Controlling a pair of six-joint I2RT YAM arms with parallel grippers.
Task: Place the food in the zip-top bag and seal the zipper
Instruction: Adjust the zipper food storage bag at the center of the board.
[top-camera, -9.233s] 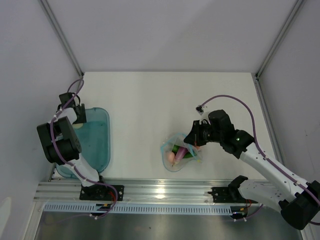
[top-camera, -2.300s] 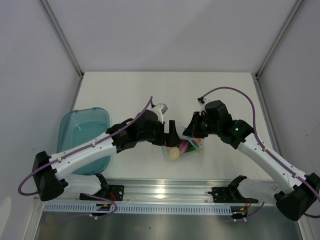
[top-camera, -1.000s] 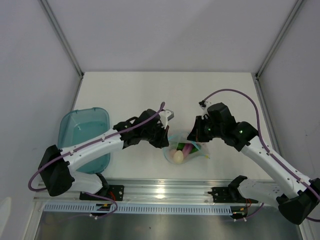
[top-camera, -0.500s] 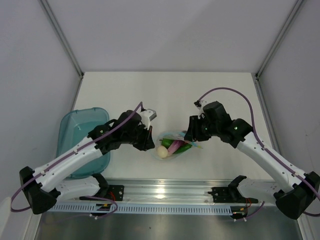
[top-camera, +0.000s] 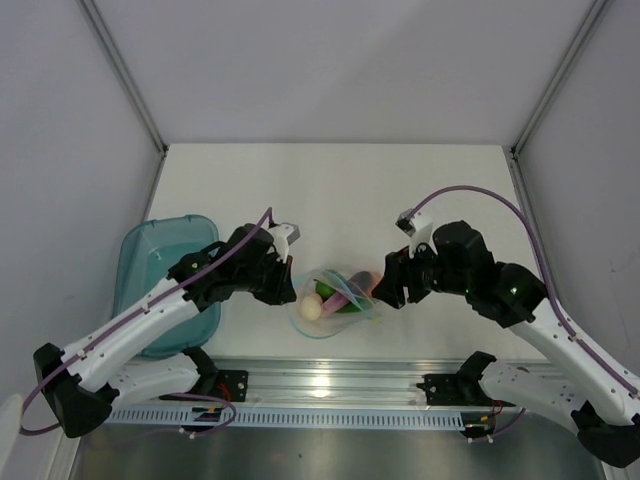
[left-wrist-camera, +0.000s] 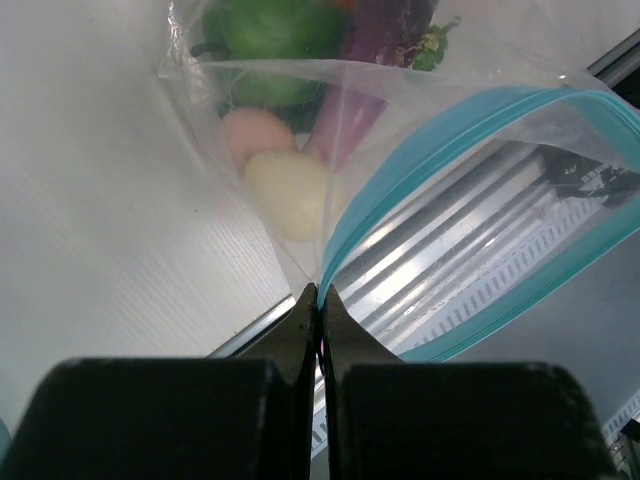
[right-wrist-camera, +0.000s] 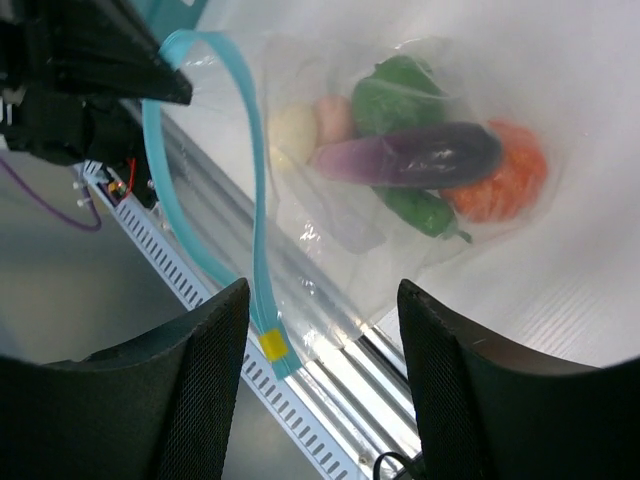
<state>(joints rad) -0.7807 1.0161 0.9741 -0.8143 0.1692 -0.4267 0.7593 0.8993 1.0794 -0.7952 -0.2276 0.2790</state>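
Note:
The clear zip-top bag (top-camera: 335, 305) lies on the white table between my two arms, with the food inside it. In the right wrist view I see the purple eggplant (right-wrist-camera: 410, 155), the orange fruit (right-wrist-camera: 505, 185), the green bell pepper (right-wrist-camera: 395, 95), the green pod (right-wrist-camera: 420, 210) and two pale eggs (right-wrist-camera: 295, 130). My left gripper (top-camera: 290, 285) is shut on the blue zipper (left-wrist-camera: 450, 120) at one end of the mouth, which gapes open. To the right of the bag, my right gripper (top-camera: 385, 292) stands open and empty. The zipper's free end (right-wrist-camera: 255, 200) with its yellow tab hangs just beyond the right fingers.
A teal translucent tray (top-camera: 165, 280) stands at the left edge of the table, under my left arm. The aluminium rail (top-camera: 320, 380) runs along the near edge, just below the bag. Grey walls close the table in on three sides.
My right gripper has opened and let go of the bag's mouth, staying close to it. My left gripper has pulled the bag leftward.

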